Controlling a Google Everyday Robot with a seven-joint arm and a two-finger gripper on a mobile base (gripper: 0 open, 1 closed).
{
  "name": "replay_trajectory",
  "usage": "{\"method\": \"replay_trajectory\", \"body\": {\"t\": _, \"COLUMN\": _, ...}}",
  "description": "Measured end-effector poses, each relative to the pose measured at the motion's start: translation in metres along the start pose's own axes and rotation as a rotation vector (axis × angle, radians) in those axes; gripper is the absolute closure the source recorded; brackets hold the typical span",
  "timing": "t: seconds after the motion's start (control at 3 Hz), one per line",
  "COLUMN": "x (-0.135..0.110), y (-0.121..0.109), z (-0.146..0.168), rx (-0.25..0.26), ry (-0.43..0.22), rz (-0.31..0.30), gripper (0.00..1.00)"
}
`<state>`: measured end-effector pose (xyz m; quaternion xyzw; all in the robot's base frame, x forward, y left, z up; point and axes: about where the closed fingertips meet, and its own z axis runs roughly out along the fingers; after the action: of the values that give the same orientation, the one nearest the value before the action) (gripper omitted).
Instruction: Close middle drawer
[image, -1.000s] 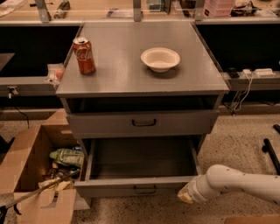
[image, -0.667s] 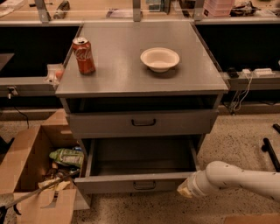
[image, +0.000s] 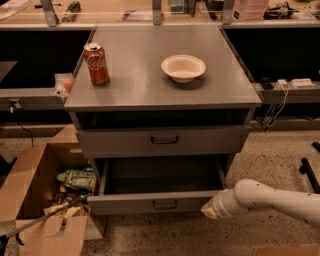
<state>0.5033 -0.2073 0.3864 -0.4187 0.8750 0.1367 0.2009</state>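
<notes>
The middle drawer (image: 150, 202) is a wide, shallow grey drawer with a small dark bar handle (image: 164, 204). It stands pulled out below the shut top drawer (image: 165, 141), and its inside looks empty. My gripper (image: 208, 210) is at the end of the white arm (image: 270, 200), which comes in from the lower right. The gripper is right at the right end of the drawer's front panel. The lowest drawer is hidden under the open one.
A red cola can (image: 96, 63) and a white bowl (image: 183, 67) stand on the cabinet top (image: 160, 85). An open cardboard box (image: 37, 200) with trash sits on the floor at the left. Cables hang at the right by a shelf (image: 290, 90).
The gripper has moved forward and a little left against the drawer's front. The drawer front has slid a short way in toward the cabinet.
</notes>
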Motion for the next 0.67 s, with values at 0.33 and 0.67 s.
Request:
{"method": "replay_trajectory", "body": {"t": 0.33, "x": 0.0006, "y": 0.0007, "z": -0.0002, "rx": 0.0, "ry": 0.0, "rz": 0.0, "gripper": 1.0}}
{"method": "replay_trajectory", "body": {"t": 0.67, "x": -0.0085, "y": -0.0062, "z": 0.0017, "rx": 0.01, "ry": -0.017, "rz": -0.009, "gripper": 1.0}}
